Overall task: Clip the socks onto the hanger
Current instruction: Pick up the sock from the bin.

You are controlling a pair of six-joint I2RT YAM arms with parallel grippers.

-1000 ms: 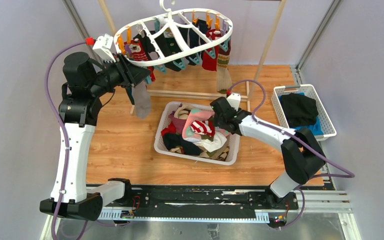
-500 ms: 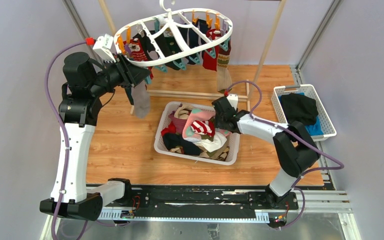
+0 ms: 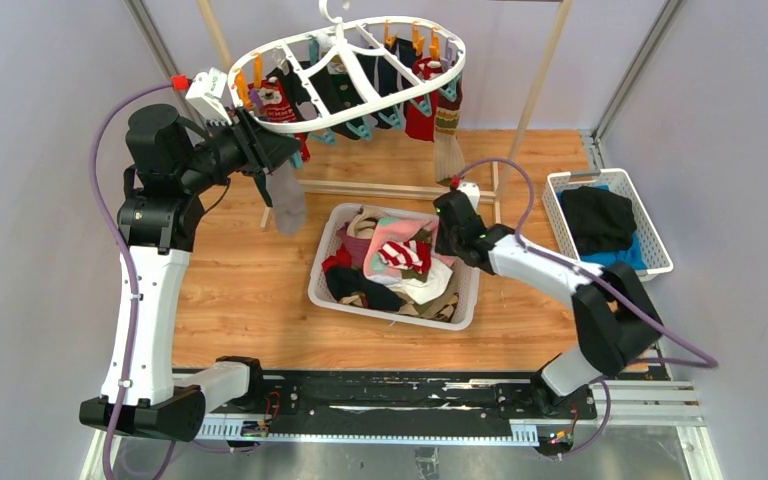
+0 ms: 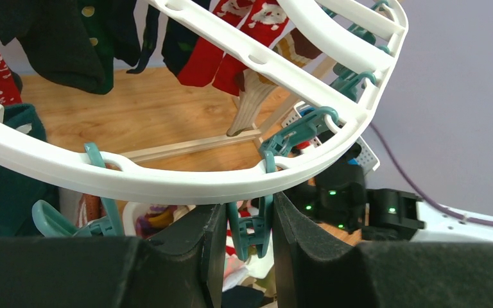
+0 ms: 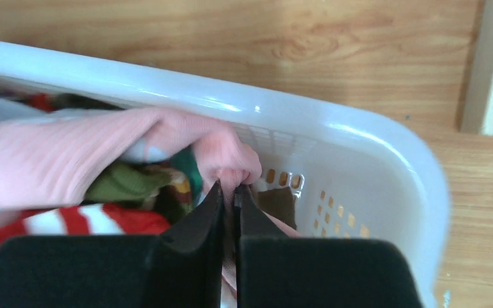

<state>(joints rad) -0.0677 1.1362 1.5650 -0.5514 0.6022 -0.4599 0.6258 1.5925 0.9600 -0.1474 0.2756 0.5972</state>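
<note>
The white oval hanger (image 3: 350, 75) hangs at the back with several socks (image 3: 422, 110) clipped under it. My left gripper (image 3: 278, 150) is up at its near-left rim (image 4: 167, 183), shut on a teal clothespin (image 4: 251, 234) that dangles from the rim, its fingers (image 4: 208, 250) against the pin's two handles. A grey sock (image 3: 287, 205) hangs just below that gripper. My right gripper (image 3: 442, 232) reaches into the white basket (image 3: 325, 290) of mixed socks. In the right wrist view the right gripper (image 5: 229, 192) is shut on a bunched fold of a pink sock (image 5: 70, 160) near the basket wall (image 5: 359, 167).
A second white basket (image 3: 650, 215) at the right holds black and blue folded clothes. A wooden pole frame (image 3: 542, 70) stands behind the hanger, its base bar (image 3: 380, 188) on the wooden tabletop. Purple cables trail from both arms.
My right gripper has closed on the pink sock and its wrist has shifted slightly right inside the basket. The left arm has held still; the grey sock swung a little.
</note>
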